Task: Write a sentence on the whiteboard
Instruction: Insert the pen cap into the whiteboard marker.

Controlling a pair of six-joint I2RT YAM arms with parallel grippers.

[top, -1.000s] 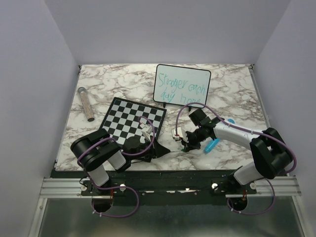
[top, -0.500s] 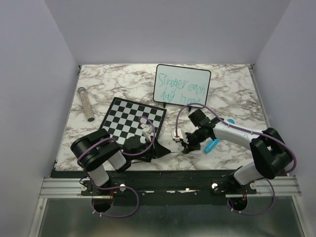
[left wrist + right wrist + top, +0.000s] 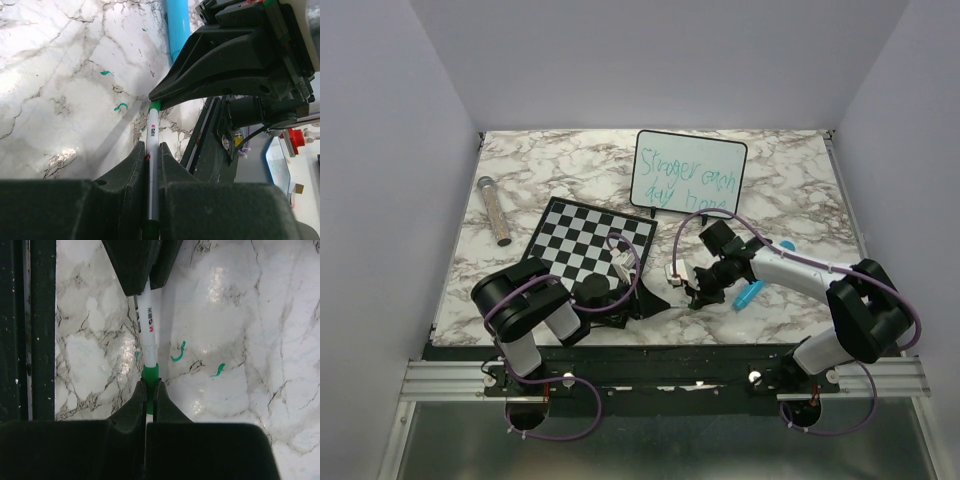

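Whiteboard propped upright at the back of the table, just behind the far right corner of the chessboard, well apart from both grippers. On it, the sentence in teal, two lines, scrawled but mostly readable.

Now down front, between the two arms: both grippers on one marker. Left gripper pinching the white barrel, jaws tight against it on either side. Right gripper pinching the green end, jaws pressed in with only a sliver of green between them. Tips of the two grippers nose to nose, a short stretch of bare barrel showing between. Marker low over the marble, roughly level. Touching the table or not? Cannot tell.

Small teal squiggles on the marble just beside the marker. Blue cylinder lying on the table, just beside the right gripper. Chessboard flat, left of centre, left arm reaching across its near corner. Grey tube lying out on the far left, well apart from everything.
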